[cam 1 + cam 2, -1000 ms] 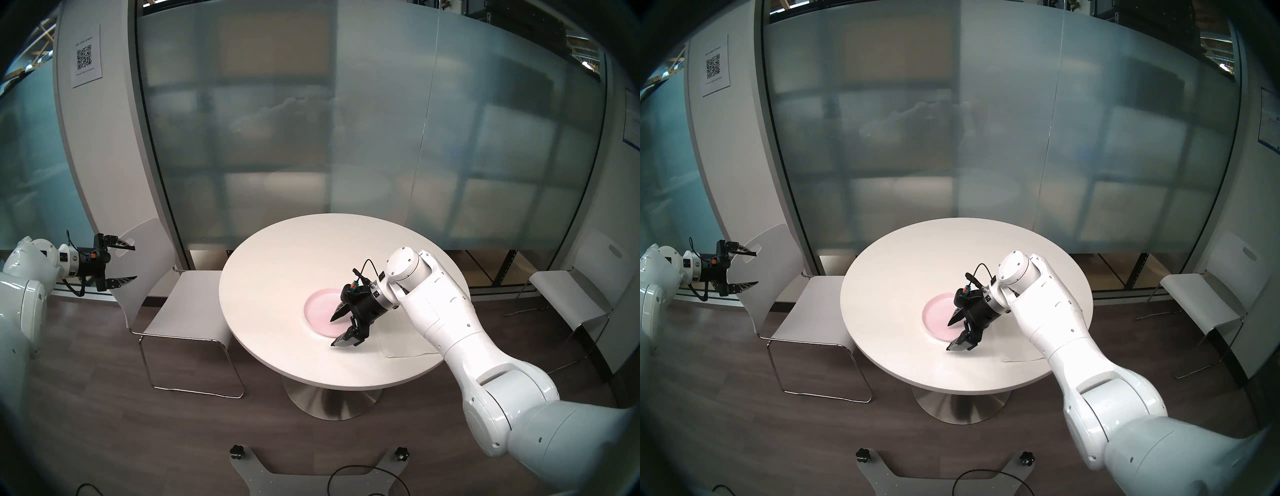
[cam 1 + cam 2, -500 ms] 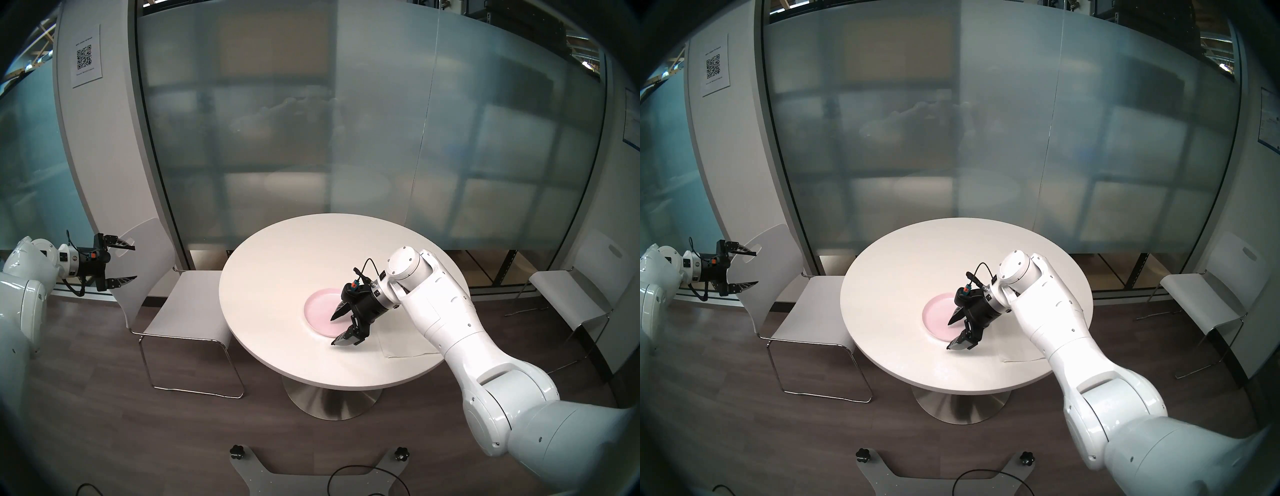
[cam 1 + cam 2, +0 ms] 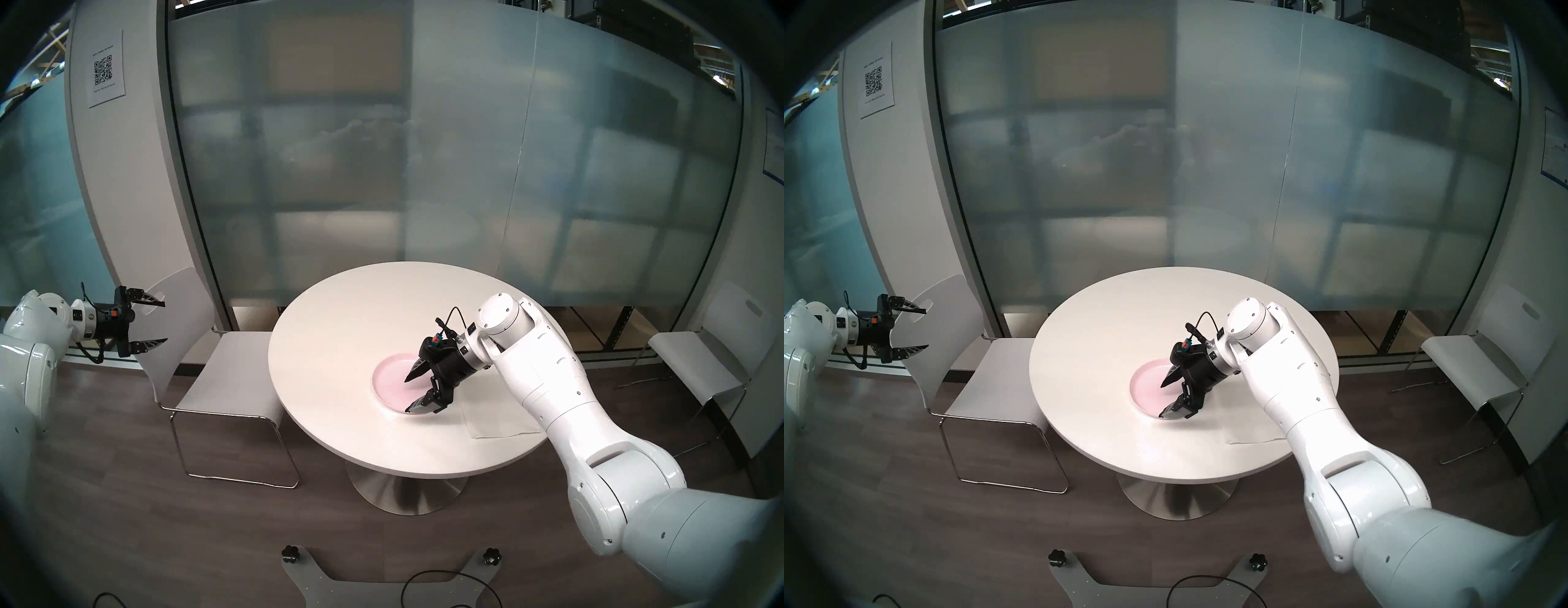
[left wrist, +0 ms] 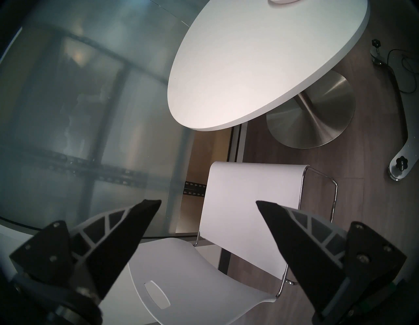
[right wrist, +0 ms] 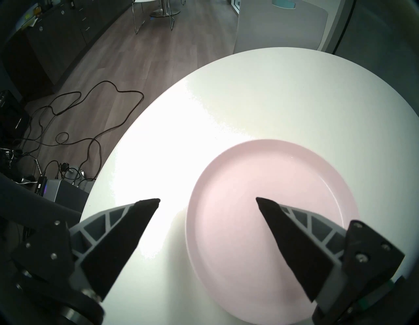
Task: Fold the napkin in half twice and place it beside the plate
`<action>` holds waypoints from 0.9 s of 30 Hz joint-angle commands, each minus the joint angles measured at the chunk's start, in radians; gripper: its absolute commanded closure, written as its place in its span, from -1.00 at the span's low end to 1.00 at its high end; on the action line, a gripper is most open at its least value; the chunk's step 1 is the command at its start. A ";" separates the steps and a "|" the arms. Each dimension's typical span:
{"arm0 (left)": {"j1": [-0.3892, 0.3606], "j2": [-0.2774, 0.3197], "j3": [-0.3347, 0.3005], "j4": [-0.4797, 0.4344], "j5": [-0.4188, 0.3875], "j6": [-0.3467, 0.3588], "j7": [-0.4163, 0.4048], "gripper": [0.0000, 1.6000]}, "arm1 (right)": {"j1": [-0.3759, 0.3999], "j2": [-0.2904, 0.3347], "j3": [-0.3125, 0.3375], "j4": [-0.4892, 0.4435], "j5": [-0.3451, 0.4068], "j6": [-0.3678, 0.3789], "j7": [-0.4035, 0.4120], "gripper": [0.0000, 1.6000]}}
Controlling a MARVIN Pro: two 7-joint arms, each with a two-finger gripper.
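The pale pink plate sits near the middle of the round white table. My right gripper hovers open and empty over the plate's near right rim. One finger is above the plate and the other above the bare table. The white napkin lies flat on the table to the right of the plate, partly hidden under my right arm. My left gripper hangs open and empty far to the left, off the table.
A white chair stands at the table's left side, below my left gripper. Another chair is at the far right. A frosted glass wall runs behind the table. Cables lie on the floor.
My right gripper has shifted slightly away and up, farther over the plate, staying open. The left arm has not moved.
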 commanded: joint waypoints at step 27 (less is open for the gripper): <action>-0.017 -0.001 -0.003 -0.012 -0.006 0.000 -0.034 -1.00 | 0.083 0.097 0.120 -0.131 0.041 -0.048 -0.001 -1.00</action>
